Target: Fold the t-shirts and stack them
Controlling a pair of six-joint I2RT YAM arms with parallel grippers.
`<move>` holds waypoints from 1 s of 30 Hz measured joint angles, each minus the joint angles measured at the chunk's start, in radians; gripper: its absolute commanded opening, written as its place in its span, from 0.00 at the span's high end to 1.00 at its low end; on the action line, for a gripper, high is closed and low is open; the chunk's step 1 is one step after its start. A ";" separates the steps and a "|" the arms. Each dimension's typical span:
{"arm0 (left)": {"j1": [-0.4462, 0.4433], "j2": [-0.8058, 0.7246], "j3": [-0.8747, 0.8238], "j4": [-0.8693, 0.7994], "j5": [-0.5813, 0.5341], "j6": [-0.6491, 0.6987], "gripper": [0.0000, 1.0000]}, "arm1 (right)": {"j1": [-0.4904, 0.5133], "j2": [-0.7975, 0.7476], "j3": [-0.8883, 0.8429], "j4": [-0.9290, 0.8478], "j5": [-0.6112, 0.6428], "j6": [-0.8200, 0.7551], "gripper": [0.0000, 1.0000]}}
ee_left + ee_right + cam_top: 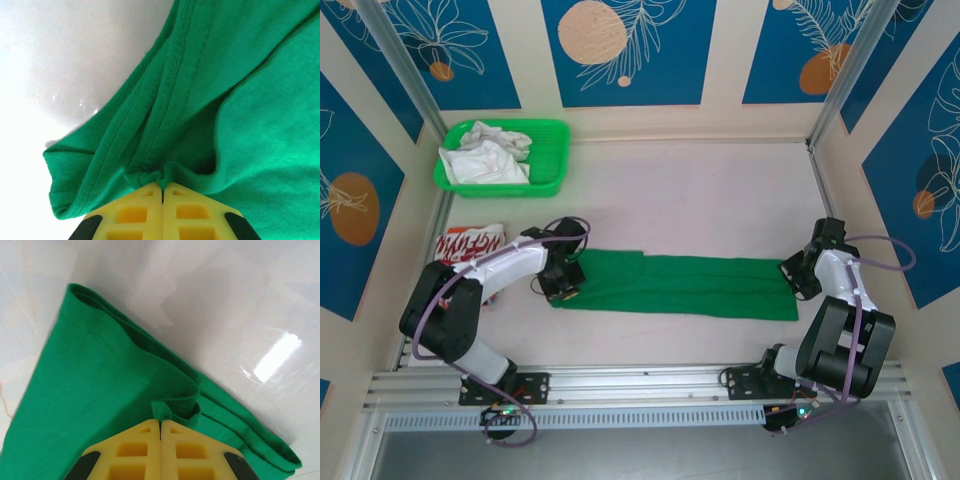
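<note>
A plain green t-shirt lies folded into a long strip across the table's middle. My left gripper is shut on its left end; in the left wrist view the yellow fingers pinch a bunched fold of the green t-shirt. At the strip's right end my right gripper is shut on the cloth, its yellow fingers nipping a raised hem of the green t-shirt. A red t-shirt with white lettering lies at the far left, partly behind the left arm.
A green plastic basket holding white cloth stands at the back left. Panelled walls close in both sides and the back. A metal rail runs along the near edge by the arm bases.
</note>
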 measured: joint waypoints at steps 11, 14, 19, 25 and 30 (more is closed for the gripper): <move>0.003 -0.021 0.008 -0.026 -0.061 0.006 0.41 | 0.011 -0.122 -0.017 0.006 0.001 0.009 0.24; 0.001 -0.059 0.039 -0.045 -0.080 0.017 0.26 | 0.079 -0.209 -0.016 0.016 0.002 -0.010 0.24; -0.010 -0.069 0.095 -0.003 -0.066 0.023 0.20 | 0.263 -0.224 -0.016 0.083 -0.052 -0.031 0.30; -0.013 0.031 0.104 0.093 -0.006 0.013 0.20 | 0.523 -0.029 -0.006 0.154 -0.096 0.011 0.40; -0.013 0.064 0.079 0.140 0.016 -0.001 0.21 | 0.659 0.144 0.059 0.179 -0.129 0.029 0.42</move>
